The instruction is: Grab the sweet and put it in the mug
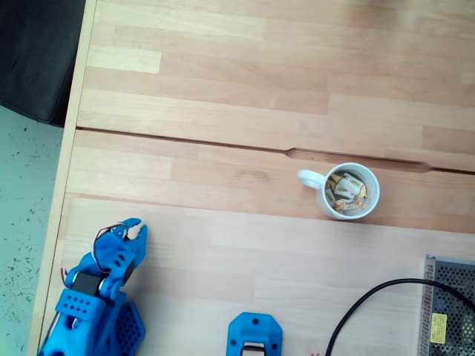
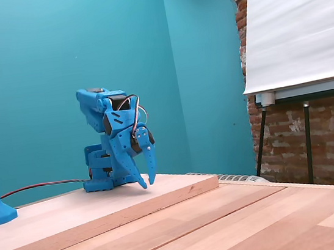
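Mug: on tabletop at three o'clock, wrapped sweets inside
Jaws: folded arm at seven o'clock, slightly parted, holding nothing

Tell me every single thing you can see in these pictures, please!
mug: one, white, right of middle on the table in the view from above, handle pointing left.
sweets: several, cream with orange ends, inside the mug.
table: one, light wood.
mesh box: one, grey metal, bottom right corner from above.
cable: one, black, curving beside the mesh box.
blue part: one, bottom edge from above.
flip chart: one, white, on a stand by the brick wall in the side view.
arm: one, blue, folded up on the table.
end effector: one, blue, tips pointing down near the wood, holding nothing.
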Tool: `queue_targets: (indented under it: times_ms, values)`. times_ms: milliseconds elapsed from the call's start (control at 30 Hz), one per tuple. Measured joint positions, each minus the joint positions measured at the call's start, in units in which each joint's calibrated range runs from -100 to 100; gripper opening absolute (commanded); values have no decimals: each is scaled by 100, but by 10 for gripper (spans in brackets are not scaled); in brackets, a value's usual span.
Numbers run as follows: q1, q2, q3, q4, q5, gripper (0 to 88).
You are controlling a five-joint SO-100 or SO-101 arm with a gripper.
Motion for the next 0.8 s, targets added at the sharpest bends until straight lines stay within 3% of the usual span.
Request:
queue_targets:
  times_ms: [300, 800]
  values:
    - [-199, -1744, 520, 0, -10, 35]
    - [-185, -1826, 520, 0, -10, 35]
